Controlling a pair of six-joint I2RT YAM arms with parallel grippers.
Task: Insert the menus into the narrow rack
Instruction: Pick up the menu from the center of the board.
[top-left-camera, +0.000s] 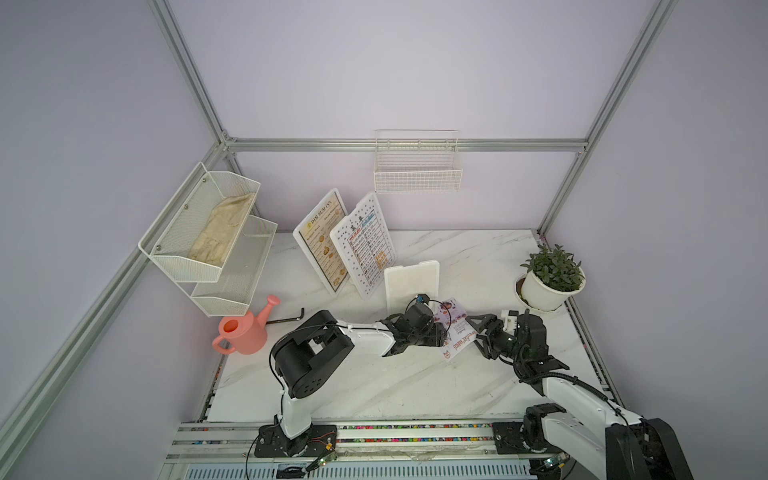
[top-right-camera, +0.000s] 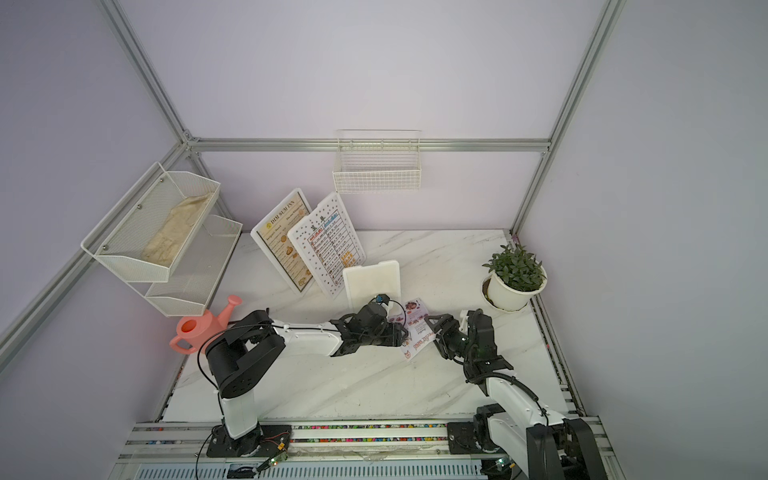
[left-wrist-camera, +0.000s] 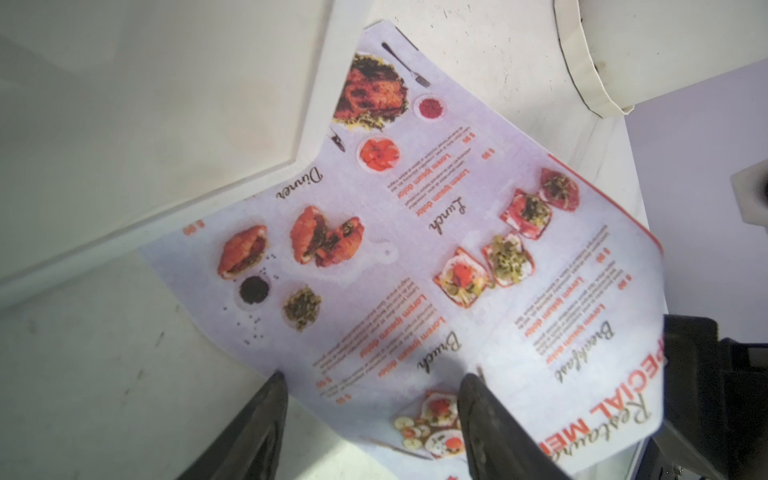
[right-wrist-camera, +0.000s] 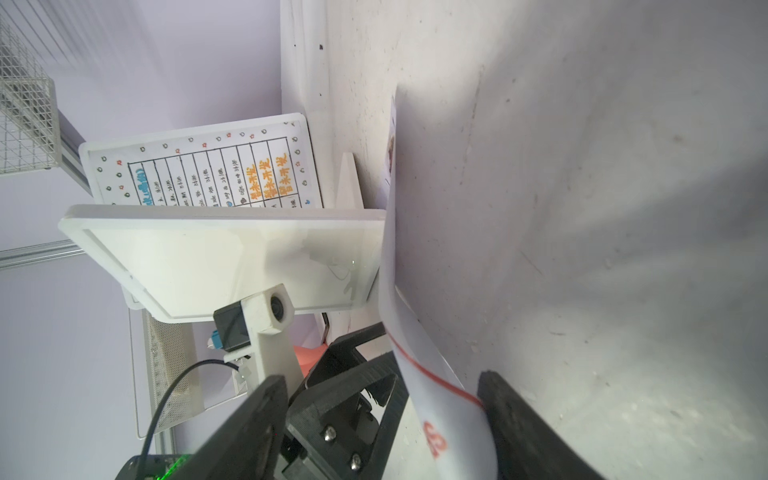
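The small "SPECIAL MENU" leaflet lies on the marble table between my two grippers. My left gripper is open and low over it, one finger on the print and the other beside its edge. My right gripper is open too. The leaflet's curled-up edge stands between its jaws, against one finger. The "DIM SUM INN" menu and the grid menu lean upright at the back middle. I cannot tell which fixture is the narrow rack.
A blank white board stands just behind the grippers. A wire basket hangs on the back wall and a two-tier mesh shelf on the left one. On the table are a pink watering can, an Allen key and a potted plant.
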